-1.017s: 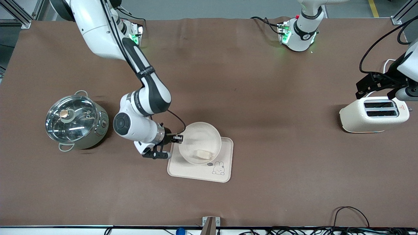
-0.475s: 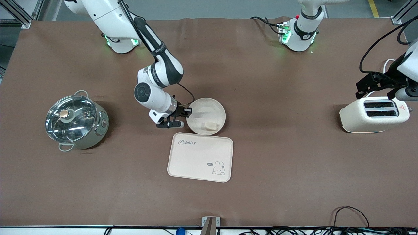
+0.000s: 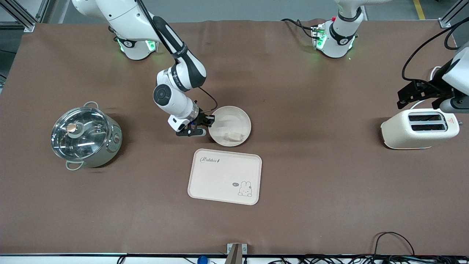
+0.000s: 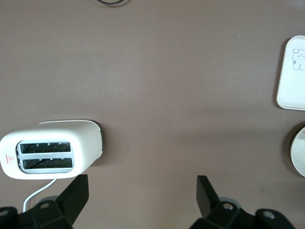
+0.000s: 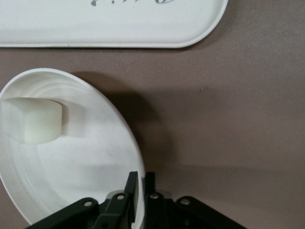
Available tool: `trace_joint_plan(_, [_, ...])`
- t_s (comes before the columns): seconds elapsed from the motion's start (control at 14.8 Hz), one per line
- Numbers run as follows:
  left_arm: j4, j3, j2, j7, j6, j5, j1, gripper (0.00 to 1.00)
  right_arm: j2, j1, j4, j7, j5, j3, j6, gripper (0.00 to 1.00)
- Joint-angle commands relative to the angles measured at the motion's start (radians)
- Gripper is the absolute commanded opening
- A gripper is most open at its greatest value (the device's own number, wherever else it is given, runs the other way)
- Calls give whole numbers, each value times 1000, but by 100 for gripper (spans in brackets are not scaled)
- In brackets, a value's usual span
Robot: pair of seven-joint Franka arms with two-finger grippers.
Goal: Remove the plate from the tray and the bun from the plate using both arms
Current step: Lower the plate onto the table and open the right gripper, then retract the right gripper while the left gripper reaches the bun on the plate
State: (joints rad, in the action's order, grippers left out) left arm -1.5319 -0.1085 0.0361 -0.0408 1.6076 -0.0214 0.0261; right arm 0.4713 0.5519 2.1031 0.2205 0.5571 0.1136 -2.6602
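The round cream plate sits low over the brown table, farther from the front camera than the rabbit tray. The pale bun lies in the plate, near its rim on the tray's side. My right gripper is shut on the plate's rim at the right arm's end; in the right wrist view the fingers pinch the rim of the plate, with the bun inside. My left gripper is open and empty above the toaster, and waits.
A steel pot with a glass lid stands toward the right arm's end. The cream toaster stands at the left arm's end with its cord. The tray lies just nearer the front camera than the plate. Cables run along the front edge.
My right gripper has carried the plate with the bun off the tray, away from the front camera, then lowered it toward the table. The left arm has barely moved.
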Motion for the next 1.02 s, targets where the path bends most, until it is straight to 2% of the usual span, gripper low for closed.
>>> trace_joint_plan(0.0, [-5, -10, 1, -28, -12, 3, -12, 100, -66, -7, 54, -21, 55, 17, -11, 93])
trace_joint_plan(0.07, [-10, -26, 7, -92, -11, 14, -29, 100, -89, -15, 54, -13, 55, 17, 3, 100])
trace_joint_plan(0.2, [-13, -89, 60, -299, 29, 30, -75, 100, -150, -44, 52, -4, 57, 11, 102, 100])
trace_joint_plan(0.34, [-14, -141, 144, -465, 147, 37, -126, 100, -225, -105, 52, -12, 53, 6, 219, 100])
trace_joint_plan(0.47, [-13, -158, 238, -575, 268, 37, -196, 100, -311, -183, 55, -19, 37, 0, 349, 100])
trace_joint_plan(0.54, [-8, -158, 287, -628, 326, 35, -243, 100, -345, -235, 52, -21, 6, 0, 409, 100])
trace_joint_plan(0.68, [-4, -158, 390, -758, 476, 26, -336, 100, -419, -315, 43, -21, -147, 0, 494, 100])
trace_joint_plan(0.81, [-2, -155, 479, -855, 668, 21, -425, 100, -492, -410, 31, -23, -231, 0, 596, 100])
trace_joint_plan(0.95, [-2, -149, 566, -892, 780, 3, -494, 100, -562, -495, 14, -24, -333, 1, 667, 100])
